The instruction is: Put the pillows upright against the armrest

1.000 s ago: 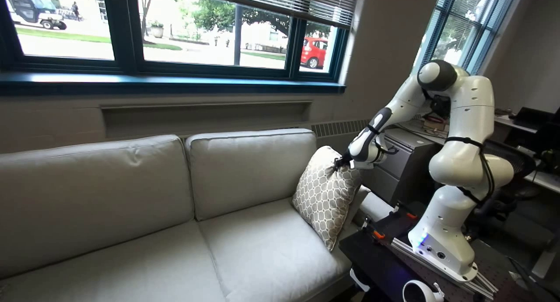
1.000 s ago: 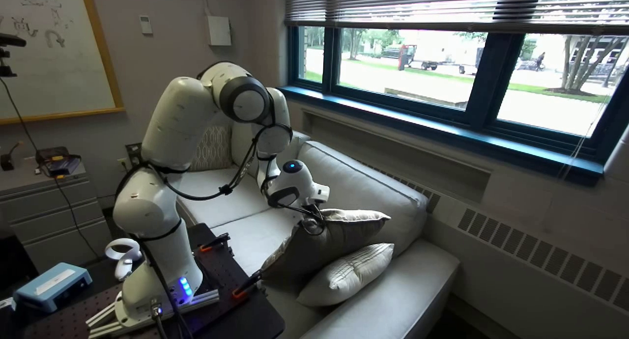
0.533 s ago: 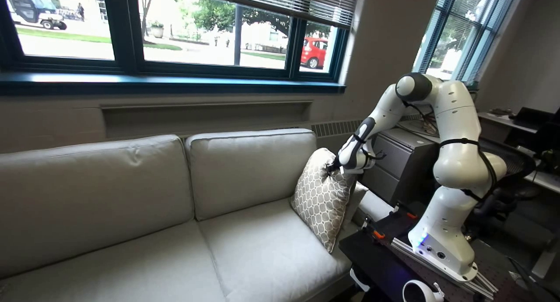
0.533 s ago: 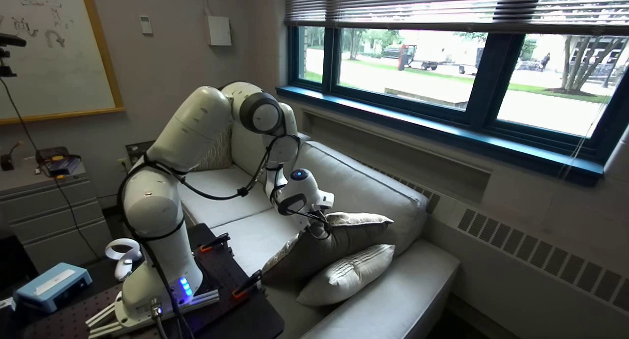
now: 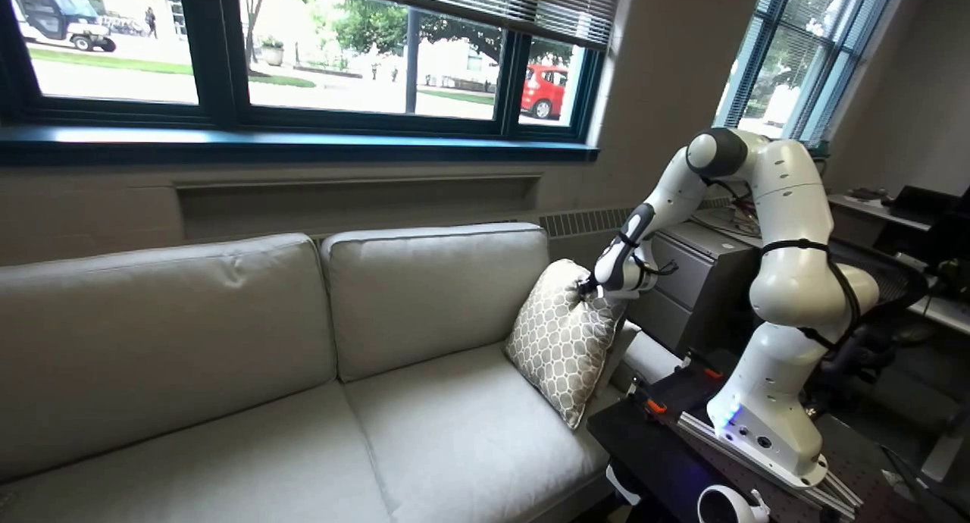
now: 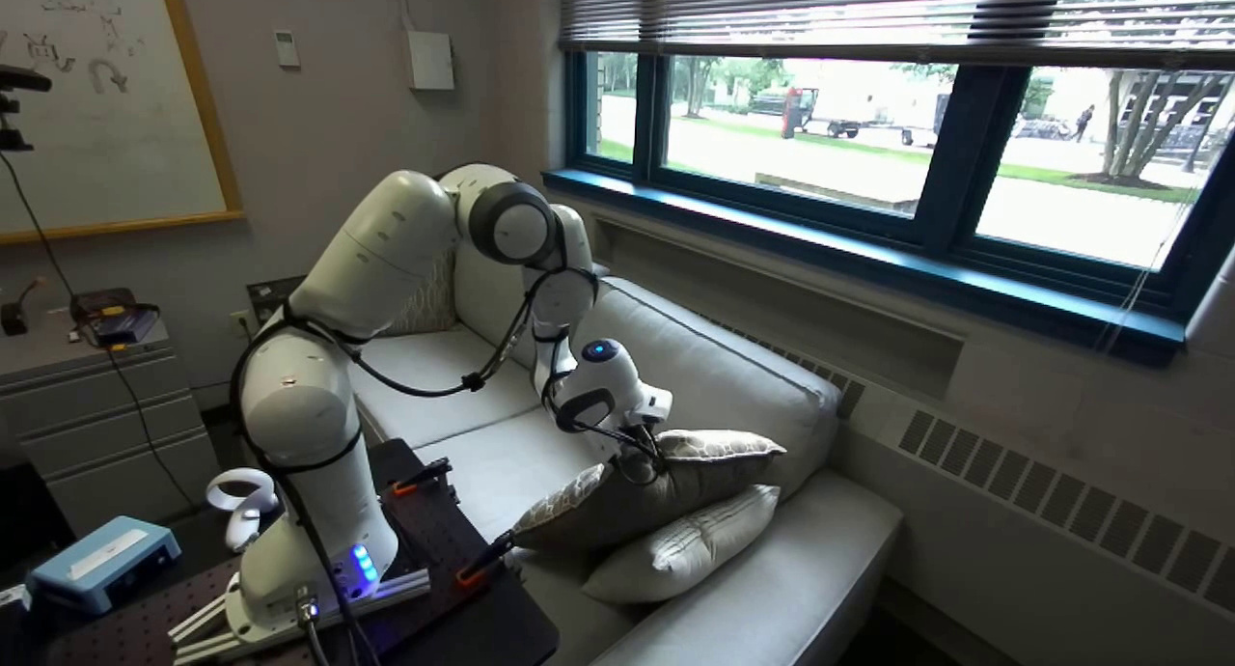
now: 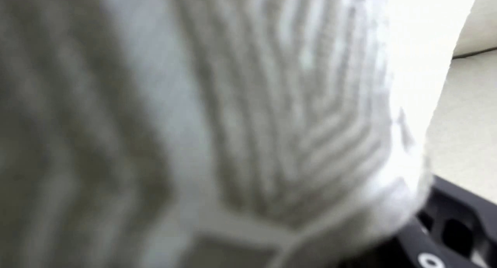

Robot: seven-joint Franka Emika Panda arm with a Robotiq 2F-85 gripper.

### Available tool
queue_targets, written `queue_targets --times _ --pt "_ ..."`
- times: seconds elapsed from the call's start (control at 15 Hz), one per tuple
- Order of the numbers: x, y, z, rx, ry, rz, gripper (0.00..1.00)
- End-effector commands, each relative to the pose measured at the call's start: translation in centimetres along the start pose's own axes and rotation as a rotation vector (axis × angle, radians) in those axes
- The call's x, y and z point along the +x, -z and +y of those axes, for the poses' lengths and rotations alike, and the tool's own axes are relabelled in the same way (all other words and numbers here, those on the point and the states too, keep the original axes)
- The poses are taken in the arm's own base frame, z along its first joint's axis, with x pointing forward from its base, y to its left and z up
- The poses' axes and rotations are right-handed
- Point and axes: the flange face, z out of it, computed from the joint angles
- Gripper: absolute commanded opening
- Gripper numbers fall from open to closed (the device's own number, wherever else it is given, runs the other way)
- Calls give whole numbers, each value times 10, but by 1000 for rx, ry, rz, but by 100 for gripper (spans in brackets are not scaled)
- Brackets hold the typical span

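Left to right in an exterior view, the sofa seat carries the lattice pillow, tilted on edge; the end effector grips it by a fold near the top; the white pillow, mostly hidden, slants between that pillow and the armrest; then the arm stands on a worktop

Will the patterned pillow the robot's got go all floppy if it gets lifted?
Maybe a bit: the patterned pillow bunches where the claw pinches it. It probably won't fold flat, since it looks plump. It might tip once let go, because it's leaning.
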Motion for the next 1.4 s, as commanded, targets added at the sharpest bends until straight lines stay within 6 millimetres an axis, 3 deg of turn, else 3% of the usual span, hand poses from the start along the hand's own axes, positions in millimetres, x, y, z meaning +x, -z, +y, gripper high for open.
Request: queue_targets --times 0.0,0.07,0.2,0.6,0.73,1.33 --pt "-1 -4 28 -10 -87 3 28" --pt "-4 -5 34 -10 -103 -2 29" --pt "-7 -4 44 -3 -129 -9 41" --pt "-5 11 60 26 -174 -4 88" --pt "0 17 67 32 -200 7 99" --pt "31 76 126 46 -410 119 100"
